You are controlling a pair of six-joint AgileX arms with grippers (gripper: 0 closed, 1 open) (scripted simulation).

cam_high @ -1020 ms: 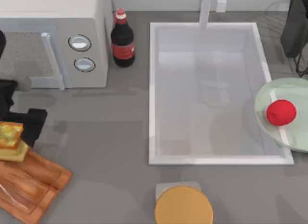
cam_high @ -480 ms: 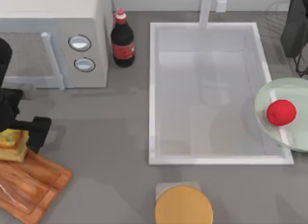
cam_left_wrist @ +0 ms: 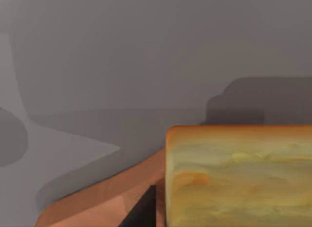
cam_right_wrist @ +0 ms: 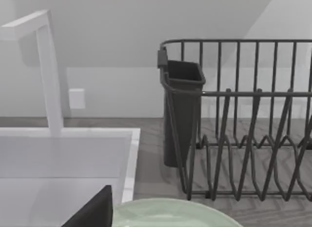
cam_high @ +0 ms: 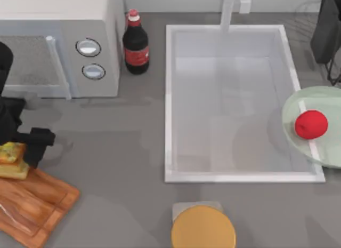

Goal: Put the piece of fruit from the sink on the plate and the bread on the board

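The bread (cam_high: 11, 160), a golden-yellow chunk with an orange-brown crust, rests low over the far corner of the wooden board (cam_high: 33, 205) at the table's left edge. My left gripper (cam_high: 20, 153) is shut on the bread, one black finger (cam_high: 38, 145) at its right side. In the left wrist view the bread (cam_left_wrist: 239, 178) is close up, with the board (cam_left_wrist: 107, 197) under it. The red piece of fruit (cam_high: 311, 124) lies on the pale green plate (cam_high: 331, 149), right of the sink (cam_high: 169, 98). My right arm (cam_high: 326, 29) is out of the top view.
A microwave (cam_high: 58, 45) stands at the back left, with a dark cola bottle (cam_high: 136, 45) beside it. An orange-yellow disc (cam_high: 203, 228) sits in front of the sink. A white faucet (cam_high: 228, 10) rises behind the sink. A dark dish rack (cam_right_wrist: 243, 119) stands behind the plate (cam_right_wrist: 175, 213).
My left gripper has lowered the bread towards the board's corner and shifted slightly nearer. The fruit, the plate and the right arm have stayed still.
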